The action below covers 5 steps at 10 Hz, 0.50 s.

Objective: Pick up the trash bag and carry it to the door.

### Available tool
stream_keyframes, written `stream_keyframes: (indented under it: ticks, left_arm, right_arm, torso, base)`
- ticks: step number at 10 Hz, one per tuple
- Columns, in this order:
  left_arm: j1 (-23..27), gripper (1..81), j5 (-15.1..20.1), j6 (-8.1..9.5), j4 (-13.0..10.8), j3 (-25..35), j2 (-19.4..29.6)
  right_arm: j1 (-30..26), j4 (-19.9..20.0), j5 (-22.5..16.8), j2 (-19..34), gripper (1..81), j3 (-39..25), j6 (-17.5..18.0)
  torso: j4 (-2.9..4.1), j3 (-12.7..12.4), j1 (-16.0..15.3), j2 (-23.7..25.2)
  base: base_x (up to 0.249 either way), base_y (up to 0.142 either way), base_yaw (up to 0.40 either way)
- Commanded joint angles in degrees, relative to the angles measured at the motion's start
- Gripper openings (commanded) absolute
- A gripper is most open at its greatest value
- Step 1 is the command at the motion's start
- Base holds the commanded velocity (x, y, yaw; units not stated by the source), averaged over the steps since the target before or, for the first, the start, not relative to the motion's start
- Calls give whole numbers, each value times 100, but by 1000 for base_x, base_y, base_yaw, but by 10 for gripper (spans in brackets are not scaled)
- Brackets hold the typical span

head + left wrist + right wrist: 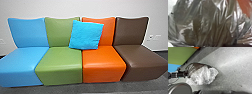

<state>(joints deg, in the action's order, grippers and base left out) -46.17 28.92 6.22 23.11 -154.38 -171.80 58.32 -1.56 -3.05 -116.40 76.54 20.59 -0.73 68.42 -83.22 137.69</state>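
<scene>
Right, so I've got the left gripper (187,74) closed on the gathered end of the trash bag (203,75), with its folds drawn in tight at the jaws. I'd judge the pick-up as good as done and the carry as the step in hand. The right gripper I cannot call: its jaws may be wide or narrow. Ahead of me stands the couch, its blue seat (23,62), green seat (61,60), orange seat (103,60) and brown seat (142,58) in a row, a bright cushion (86,35) leaning where green meets orange (cheerful company for garbage). The next move, to my mind, calls for a steady grip, enough lift to keep the plastic from dragging, and a gentle turn toward the door. I can't tell whether the bag touches the floor (230,69) or hangs just above it. The pinch itself is hard to make out, black against dark plastic, and what's inside is hidden by creases and glare.
</scene>
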Motion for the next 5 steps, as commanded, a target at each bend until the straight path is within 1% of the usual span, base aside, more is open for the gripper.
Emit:
stream_keyframes:
  ticks: [1, 5]
  left_arm:
    - [657, 10, 413, -6, 97, 532, 251]
    - [648, 10, 413, -6, 114, 787, 594]
  right_arm:
    - [-352, 94, -240, 131, 811, 26, -20]
    - [-228, 68, -240, -62, 811, 290, -20]
  torso:
    - [0, -515, 358, -556]
    - [0, -1304, 911, -1408]
  base:
    - [0, 0, 0]
    - [0, 0, 0]
